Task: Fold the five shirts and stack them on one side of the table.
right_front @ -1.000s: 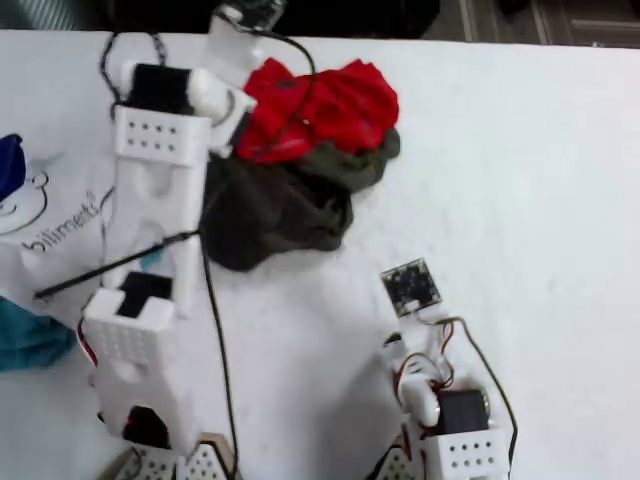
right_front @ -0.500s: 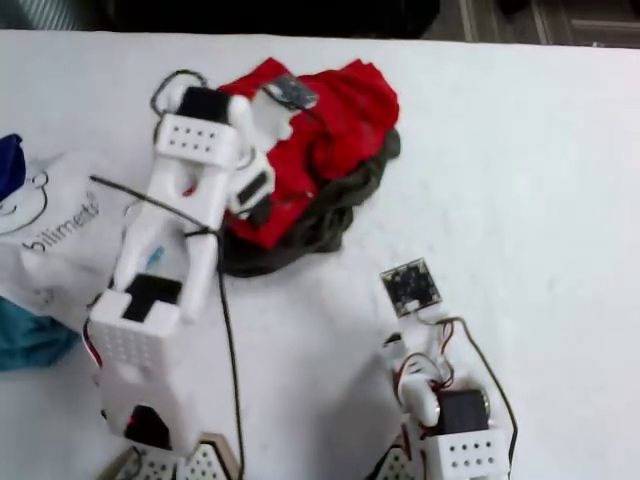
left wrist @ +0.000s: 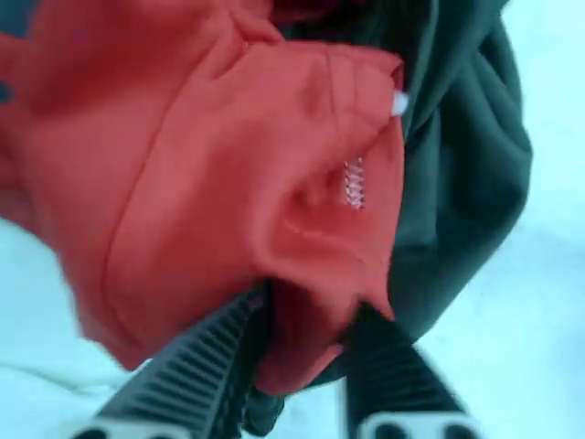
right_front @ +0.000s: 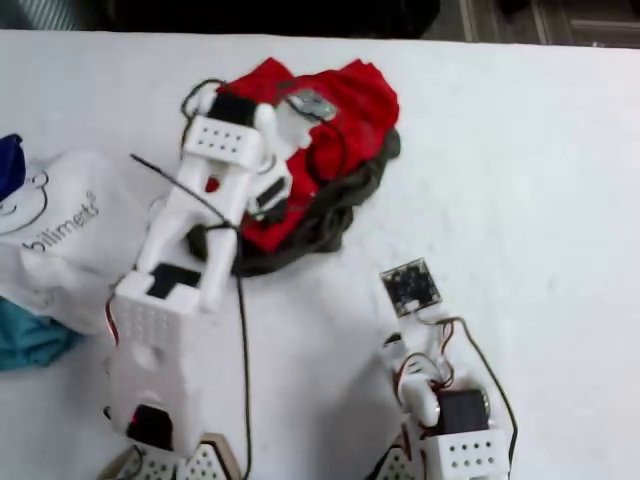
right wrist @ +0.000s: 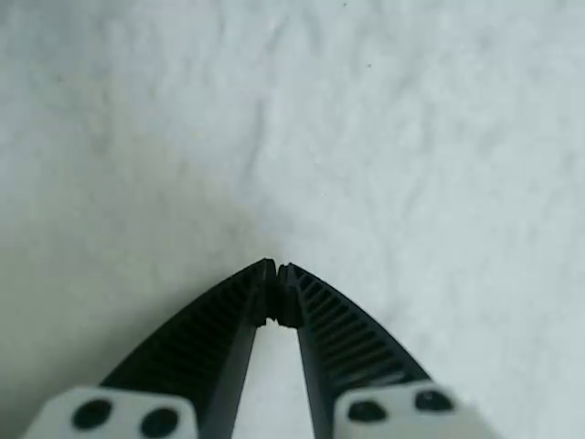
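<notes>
Left gripper (left wrist: pixel 306 343) pinches the red shirt (left wrist: pixel 201 155); right gripper (right wrist: pixel 277 293) sits clenched over the white table (right wrist: pixel 411 137).

High view: the left arm (right_front: pixel 185 205) covers the left part of the red shirt (right_front: pixel 350 100) and of the dark shirt (right_front: pixel 325 225) beneath it. The picture's left edge cuts off the white shirt (right_front: pixel 60 230), the teal shirt (right_front: pixel 30 335) and a blue cloth (right_front: pixel 8 160). Left wrist view: the left gripper (left wrist: pixel 311 315) is blurred, and the red fold between its fingers hides their inner faces.
</notes>
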